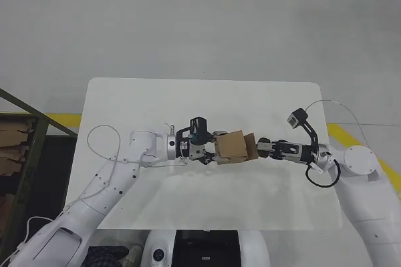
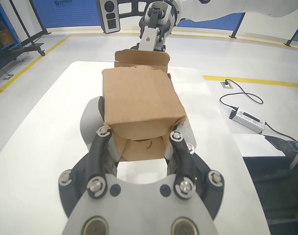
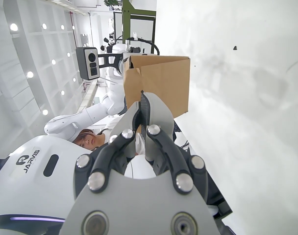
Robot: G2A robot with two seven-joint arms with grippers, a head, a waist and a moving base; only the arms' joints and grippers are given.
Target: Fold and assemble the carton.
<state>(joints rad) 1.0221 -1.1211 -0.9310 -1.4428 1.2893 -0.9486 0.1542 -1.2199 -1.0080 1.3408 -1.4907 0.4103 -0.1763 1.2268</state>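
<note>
A small brown carton (image 1: 232,145) is held above the middle of the white table (image 1: 154,100), between my two grippers. My left gripper (image 1: 212,152) is shut on the carton (image 2: 139,99), one finger on each side wall near one end. At the opposite end my right gripper (image 1: 257,148) is shut on nothing, its tips against an upright flap. In the left wrist view that flap (image 2: 141,58) stands behind the box under the right gripper (image 2: 149,47). In the right wrist view the pads meet at the edge of the carton (image 3: 163,81).
A dark green rack (image 1: 7,153) with flat cardboard stands off the table's left side. A power brick and cable (image 2: 246,121) lie on the floor beyond one table edge. Bare tabletop surrounds the carton on all sides.
</note>
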